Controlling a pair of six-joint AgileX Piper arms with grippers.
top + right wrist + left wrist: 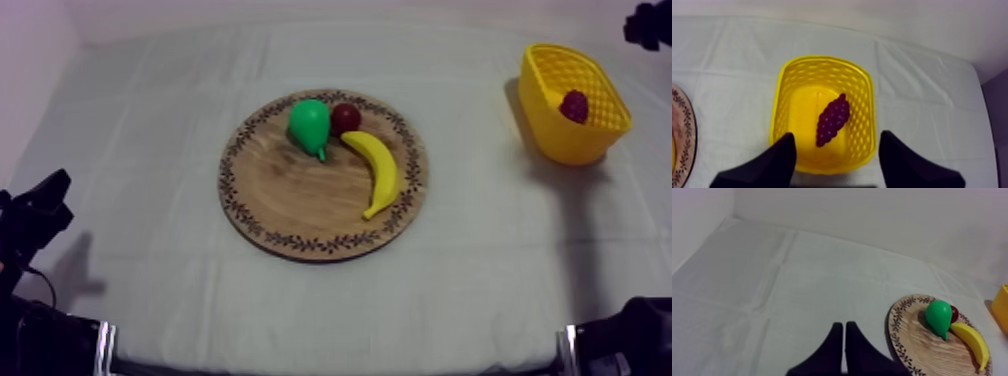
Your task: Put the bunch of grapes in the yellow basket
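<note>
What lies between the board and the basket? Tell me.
Nothing but bare cloth lies between the board and the basket, as the top view shows.

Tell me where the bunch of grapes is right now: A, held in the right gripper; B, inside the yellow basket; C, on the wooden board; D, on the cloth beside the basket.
B: the bunch of grapes lies on the floor of the yellow basket, and the right gripper is open over it, holding nothing.
</note>
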